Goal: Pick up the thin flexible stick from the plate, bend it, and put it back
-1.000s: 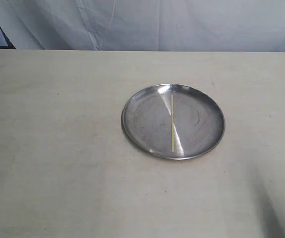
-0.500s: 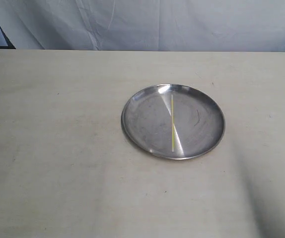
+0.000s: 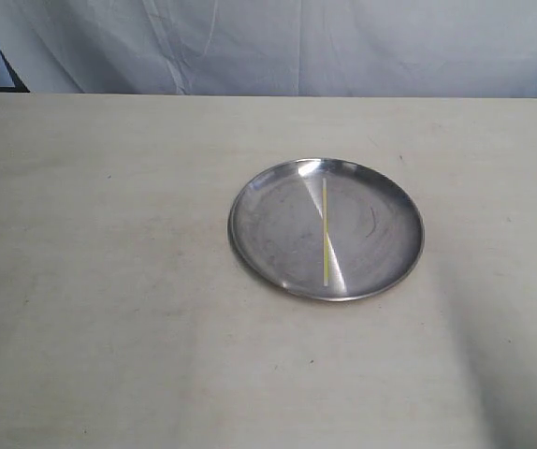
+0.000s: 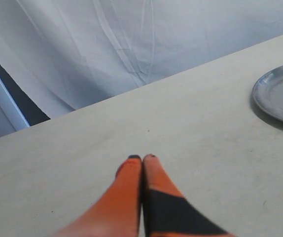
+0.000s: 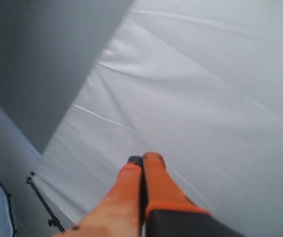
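A round silver plate (image 3: pixel 267 227) was seen just right of centre in the exterior view, set flat on a pale table (image 3: pixel 109 281). The thin yellow-green stick (image 3: pixel 325 231) was laid straight on the plate's floor. It ran almost vertically in the frame through the middle of the dish, from near the upper rim down to near the lower rim. It was crossed at a slant by a pale streak of glare (image 3: pixel 336 267), which widened toward the lower right of the dish. A white cloth (image 3: pixel 297 47) was hung across the top of the frame behind the table, and a soft shadow (image 3: pixel 521 393) was cast on the tabletop in the lower right corner.

In the left wrist view, the left gripper (image 4: pixel 142 158) was shown with its orange fingers pressed together, nothing held between them, poised over bare tabletop. An edge of the plate was caught in that view, well apart from the fingertips.

In the right wrist view, the right gripper (image 5: pixel 142 159) was likewise shown closed and empty, with the white cloth and a grey surface seen behind it.
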`<state>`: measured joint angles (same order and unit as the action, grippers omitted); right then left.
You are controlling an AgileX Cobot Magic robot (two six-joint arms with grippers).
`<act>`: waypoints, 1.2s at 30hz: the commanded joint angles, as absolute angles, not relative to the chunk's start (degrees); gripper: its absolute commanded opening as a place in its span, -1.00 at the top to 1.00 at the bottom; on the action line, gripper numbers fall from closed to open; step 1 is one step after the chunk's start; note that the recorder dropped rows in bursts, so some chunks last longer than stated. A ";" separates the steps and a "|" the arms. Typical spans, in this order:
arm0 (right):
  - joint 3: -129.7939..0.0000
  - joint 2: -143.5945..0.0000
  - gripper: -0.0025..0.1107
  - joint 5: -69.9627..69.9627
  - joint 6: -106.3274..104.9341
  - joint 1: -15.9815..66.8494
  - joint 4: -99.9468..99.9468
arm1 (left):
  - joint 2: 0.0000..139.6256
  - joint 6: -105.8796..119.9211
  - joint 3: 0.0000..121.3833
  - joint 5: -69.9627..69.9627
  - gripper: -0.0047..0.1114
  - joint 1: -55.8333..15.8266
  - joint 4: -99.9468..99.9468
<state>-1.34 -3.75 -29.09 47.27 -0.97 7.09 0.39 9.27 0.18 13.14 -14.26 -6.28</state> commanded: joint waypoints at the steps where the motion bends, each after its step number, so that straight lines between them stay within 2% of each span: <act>1: -2.89 -3.84 0.97 -12.58 53.13 -1.13 10.87 | 0.00 9.26 0.00 12.84 0.92 -14.49 -5.87; 4: -5.56 -6.04 0.97 -10.93 54.31 -0.59 6.24 | 0.00 9.26 0.00 12.84 0.92 -14.49 -5.87; 8: -16.48 -16.16 0.97 5.97 53.67 2.20 -4.19 | 0.00 9.26 0.00 12.84 0.92 -14.49 -5.87; 14: -37.42 -43.90 0.97 25.26 29.22 8.67 -1.49 | 0.00 9.26 0.00 12.84 0.92 -14.49 -5.87; 21: -60.30 -78.02 0.97 35.76 9.25 13.53 2.21 | 0.00 9.26 0.00 12.84 0.92 -14.49 -5.87; 23: -67.24 -86.77 0.83 41.11 4.55 14.54 3.56 | 0.00 9.26 0.00 12.84 0.92 -14.49 -5.87; 26: -75.50 -97.17 0.36 47.62 0.94 15.47 6.41 | 0.00 9.26 0.00 12.84 0.92 -14.49 -5.87; 29: -81.43 -105.66 -0.02 50.23 0.79 16.14 7.03 | 0.00 9.26 0.00 12.84 0.92 -14.49 -5.87; 36: -84.29 -115.83 -0.04 51.36 3.65 16.82 7.19 | 0.00 9.26 0.00 12.84 0.92 -14.49 -5.87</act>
<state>-83.71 -113.51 50.43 2.52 16.54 7.18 0.39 9.27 0.18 13.14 -14.26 -6.19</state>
